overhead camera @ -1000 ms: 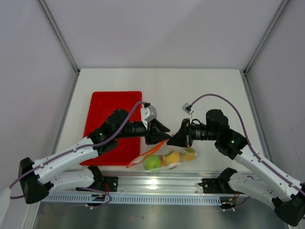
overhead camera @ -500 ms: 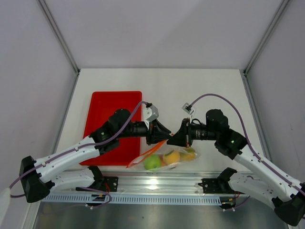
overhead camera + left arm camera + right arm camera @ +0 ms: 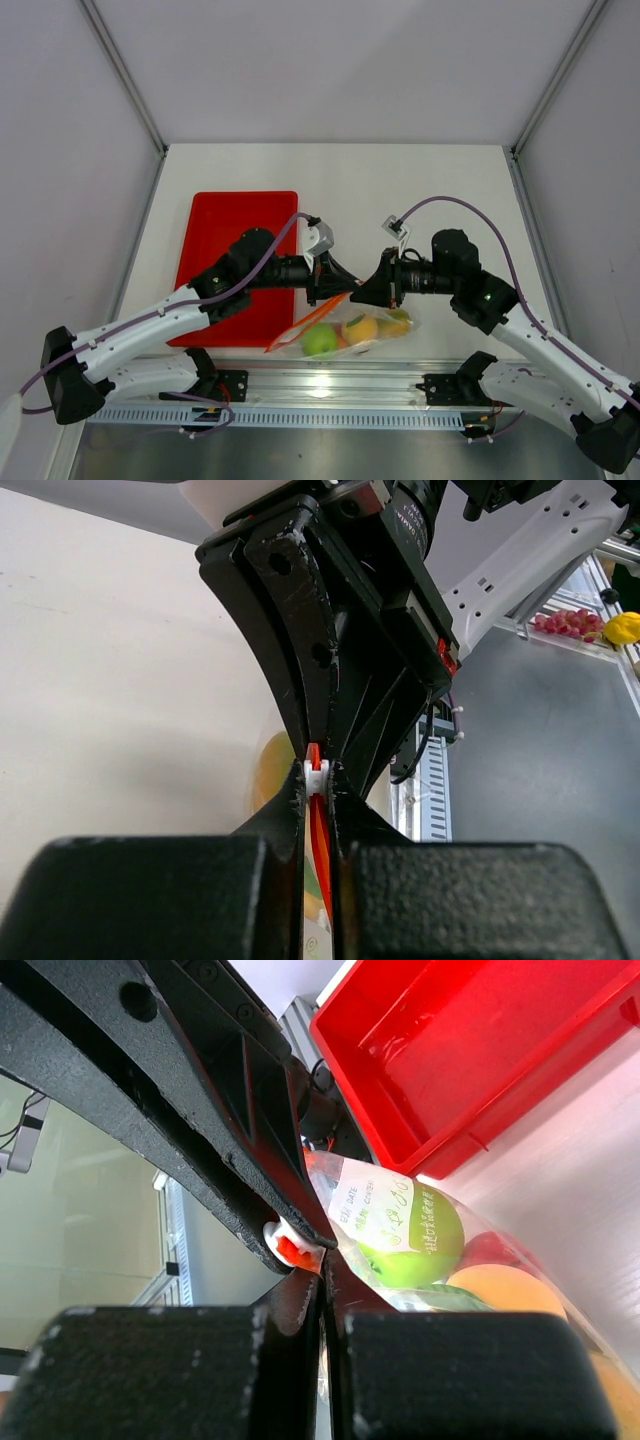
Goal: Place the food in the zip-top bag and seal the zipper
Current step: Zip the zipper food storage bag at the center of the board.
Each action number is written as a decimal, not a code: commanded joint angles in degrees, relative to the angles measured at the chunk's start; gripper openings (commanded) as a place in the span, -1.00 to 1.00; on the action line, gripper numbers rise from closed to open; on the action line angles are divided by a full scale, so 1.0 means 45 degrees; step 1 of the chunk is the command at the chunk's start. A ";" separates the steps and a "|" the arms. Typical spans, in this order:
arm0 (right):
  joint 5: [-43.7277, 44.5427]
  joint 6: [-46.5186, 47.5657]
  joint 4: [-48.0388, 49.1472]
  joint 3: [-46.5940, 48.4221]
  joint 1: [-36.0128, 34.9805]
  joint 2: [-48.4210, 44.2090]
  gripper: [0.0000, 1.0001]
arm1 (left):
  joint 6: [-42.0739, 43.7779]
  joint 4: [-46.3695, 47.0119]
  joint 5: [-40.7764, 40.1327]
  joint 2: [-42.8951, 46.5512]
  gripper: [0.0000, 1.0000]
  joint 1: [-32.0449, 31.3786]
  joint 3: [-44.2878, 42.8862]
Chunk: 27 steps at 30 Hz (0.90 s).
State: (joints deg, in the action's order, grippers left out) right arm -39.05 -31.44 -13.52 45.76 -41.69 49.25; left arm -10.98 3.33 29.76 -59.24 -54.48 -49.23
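The clear zip-top bag (image 3: 352,330) hangs between both grippers near the table's front edge. It holds the food: a green apple (image 3: 320,342), an orange ball (image 3: 360,328) and a yellow piece (image 3: 398,320). My left gripper (image 3: 318,780) is shut on the orange-red zipper (image 3: 321,860) at its white slider (image 3: 317,773). My right gripper (image 3: 322,1268) faces it tip to tip, shut on the bag's mouth edge just beside the slider (image 3: 285,1245). The apple (image 3: 415,1235) shows through the plastic under a white label.
The red tray (image 3: 225,250) lies left of the bag, under the left arm. Past the table's near edge runs a metal rail (image 3: 330,385) with both arm bases. White walls enclose the table on three sides.
The left gripper's jaws have closed onto the zipper slider. The arms and the bag have hardly moved.
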 commanded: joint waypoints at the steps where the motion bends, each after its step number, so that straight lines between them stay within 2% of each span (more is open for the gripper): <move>1: 0.0181 0.0170 0.0426 -0.0031 -0.0149 -0.0145 -1.00 | -0.0176 0.0177 0.0398 0.0099 -0.99 -0.0042 -0.0348; 9: 0.0806 0.0444 0.0875 -0.0344 -0.0403 -0.0808 -1.00 | -0.0313 -0.0642 0.0885 -0.0389 -0.99 -0.0003 -0.0796; 15: 0.1216 0.0795 0.0854 -0.0402 -0.0423 -0.1530 -1.00 | -0.0820 -0.0917 0.1160 -0.0253 -0.99 0.0426 -0.0427; 27: 0.1626 0.0171 0.1871 -0.0832 -0.0461 -0.2352 -1.00 | -0.0899 -0.1854 0.2156 -0.0566 -0.99 0.0720 -0.0661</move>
State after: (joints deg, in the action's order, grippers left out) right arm -32.82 -29.95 -11.42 41.43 -43.46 40.53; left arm -14.63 -0.82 37.74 -61.21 -51.72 -51.09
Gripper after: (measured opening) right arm 0.003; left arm 0.037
